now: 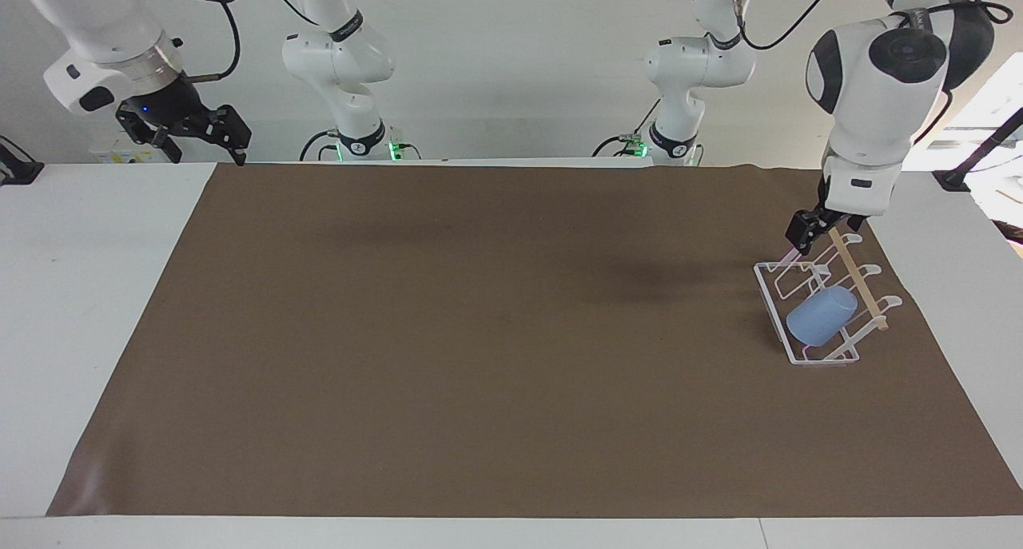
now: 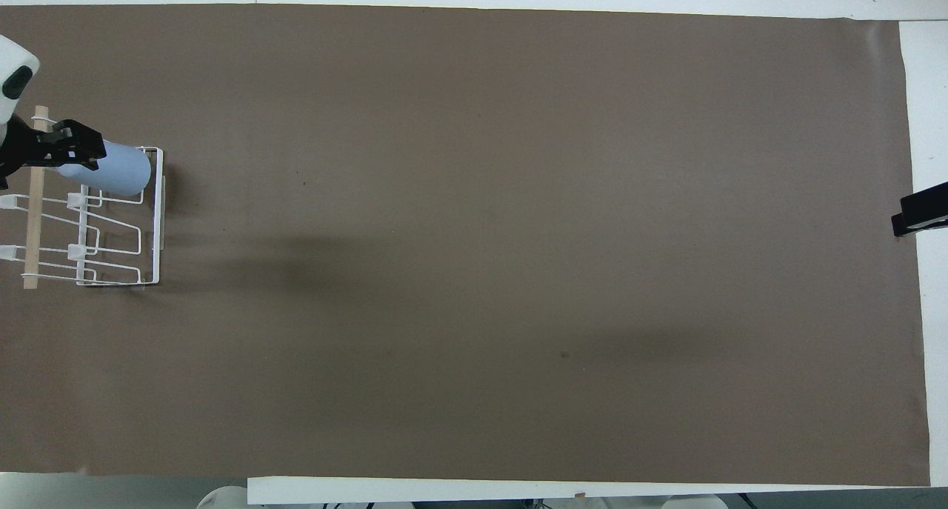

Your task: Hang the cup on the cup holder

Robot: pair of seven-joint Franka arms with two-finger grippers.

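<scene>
Hanging on the rack [image 1: 769, 289] prong farthest from the robots: one light blue cup [image 1: 821, 315], tilted, clear of any grip. Left gripper [image 1: 802, 236]: raised over the rack's nearer end, above the cup, fingers spread, empty. Right gripper [image 1: 209, 136]: waiting over its own table end, fingers spread, empty.

A small light blue cup [image 1: 821, 315] is hung tilted on a prong of the white wire cup holder [image 1: 771, 299], which is set on the table near the left arm's end.
</scene>
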